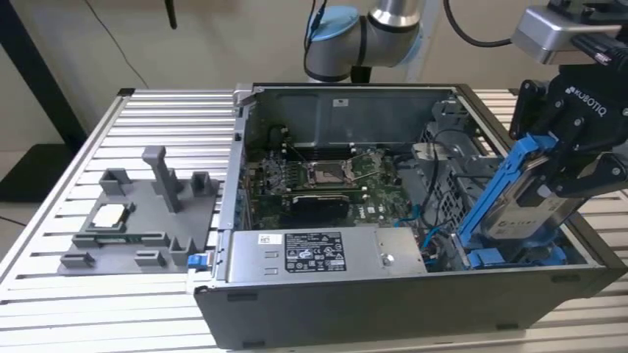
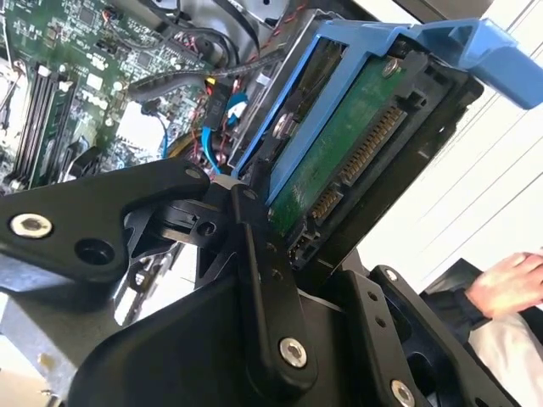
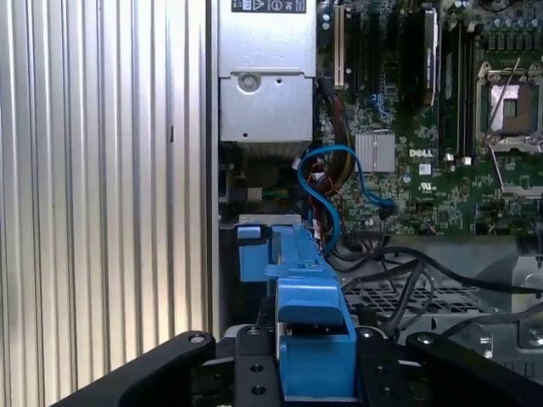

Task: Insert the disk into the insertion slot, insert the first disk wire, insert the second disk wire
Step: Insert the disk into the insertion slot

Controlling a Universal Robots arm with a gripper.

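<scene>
My gripper is shut on the disk, a silver-grey drive in a bright blue carrier. It holds the disk tilted, lower end down, over the end of the open computer case at the exterior view's right. The disk's low end reaches into the insertion slot, a grey bay with blue fittings. In the second wrist view the disk shows its green board and connector between my black fingers. In the first wrist view the blue carrier points toward the slot. A loose blue wire curls beside the bay.
The silver power-supply box lies along the case's near wall, with the motherboard behind it. A grey fixture tray sits on the slatted table at the exterior view's left. A person's hand is outside the case.
</scene>
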